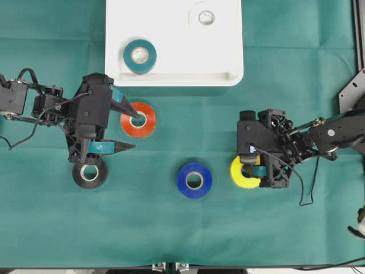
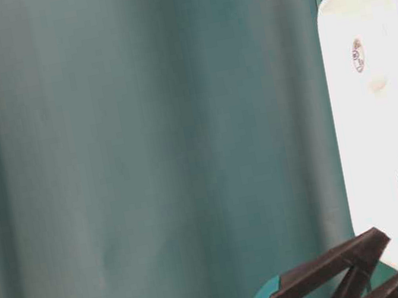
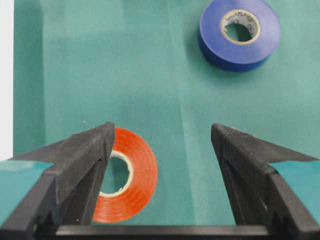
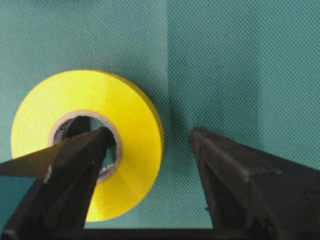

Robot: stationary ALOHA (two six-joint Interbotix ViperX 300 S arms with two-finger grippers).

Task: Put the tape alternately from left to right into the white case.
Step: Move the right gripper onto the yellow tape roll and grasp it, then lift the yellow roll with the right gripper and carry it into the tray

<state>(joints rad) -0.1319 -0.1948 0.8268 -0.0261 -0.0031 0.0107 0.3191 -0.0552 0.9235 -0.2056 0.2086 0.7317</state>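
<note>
White case (image 1: 228, 63): lies at the far edge of the bench (image 1: 171, 234), about the middle of that edge, on the green cloth.
Teal roll (image 1: 140, 56): flat inside the white case, in its near-left part.
White roll (image 1: 206, 17): flat inside the white case, toward its far-right corner, hard to tell from the tray's own white.
Red-orange roll (image 1: 138, 120): flat on the cloth just in front of the case's near-left corner.
Black roll (image 1: 89, 173): flat on the cloth toward the left edge, nearer the front than the red-orange roll.
Blue roll (image 1: 194, 180): flat on the cloth near the middle of the bench.
Yellow roll (image 1: 244, 172): flat on the cloth right of the blue roll.
Left end effector (image 1: 133, 130): jaws wide apart, holding nothing; one finger tip lies over the hole of the red-orange roll, the other reaches out above the black roll.
Right end effector (image 4: 150, 140): jaws apart, straddling the wall of the yellow roll, one finger over its core hole, the other outside the rim; whether either touches the roll cannot be told.
</note>
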